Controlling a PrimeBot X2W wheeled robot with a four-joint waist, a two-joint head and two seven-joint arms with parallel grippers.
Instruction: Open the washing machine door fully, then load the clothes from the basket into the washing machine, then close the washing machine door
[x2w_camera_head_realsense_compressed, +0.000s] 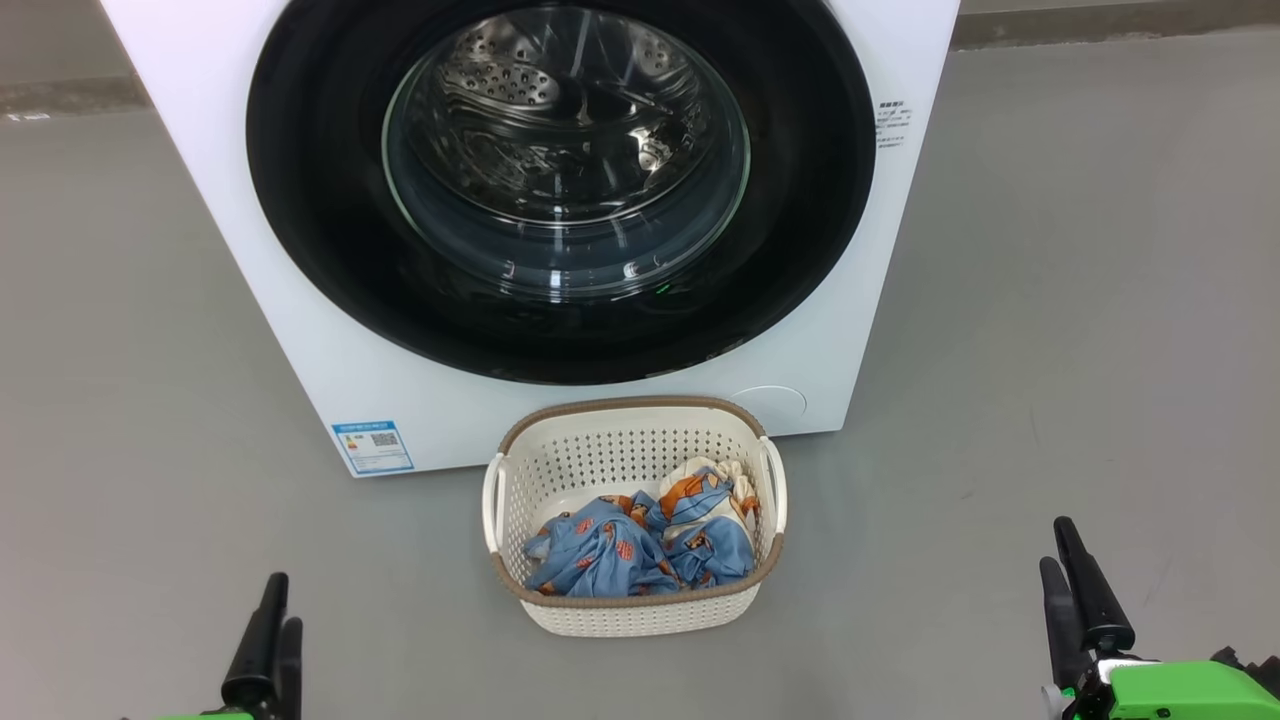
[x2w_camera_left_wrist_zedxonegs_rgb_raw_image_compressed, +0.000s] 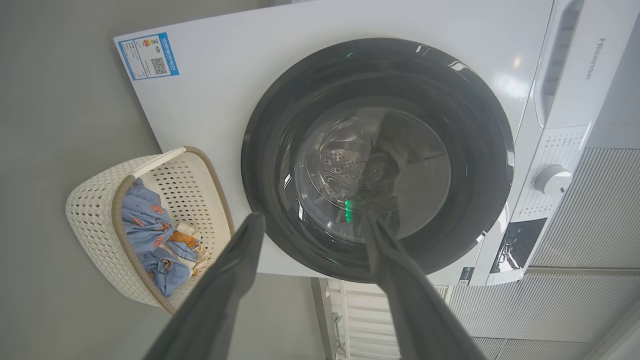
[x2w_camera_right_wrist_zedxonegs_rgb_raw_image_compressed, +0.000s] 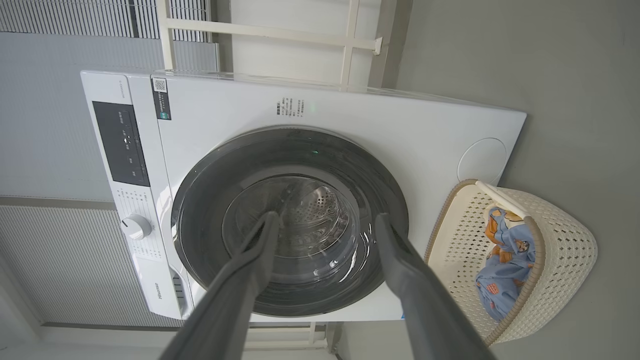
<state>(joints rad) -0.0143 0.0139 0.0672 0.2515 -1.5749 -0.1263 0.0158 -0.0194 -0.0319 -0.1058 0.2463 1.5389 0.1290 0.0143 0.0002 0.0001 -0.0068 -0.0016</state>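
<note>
Left claw (x2w_camera_head_realsense_compressed: 284, 600), right claw (x2w_camera_head_realsense_compressed: 1054, 542) spread, empty; basket (x2w_camera_head_realsense_compressed: 640, 615) with clothes (x2w_camera_head_realsense_compressed: 620, 550) before shut washing machine door (x2w_camera_head_realsense_compressed: 320, 200).

The washing machine (x2w_camera_head_realsense_compressed: 250, 250) has a smooth, glossy white casing. The washing machine door (x2w_camera_head_realsense_compressed: 310, 200) has a shiny black rim around clear glass, and the perforated steel drum (x2w_camera_head_realsense_compressed: 520, 90) gleams behind it. The basket (x2w_camera_head_realsense_compressed: 640, 612) is matt cream perforated plastic with a brown woven-look rim, the clothes (x2w_camera_head_realsense_compressed: 610, 555) are soft, crumpled blue printed cloth, and the floor (x2w_camera_head_realsense_compressed: 1080, 300) is smooth matt grey.
</note>
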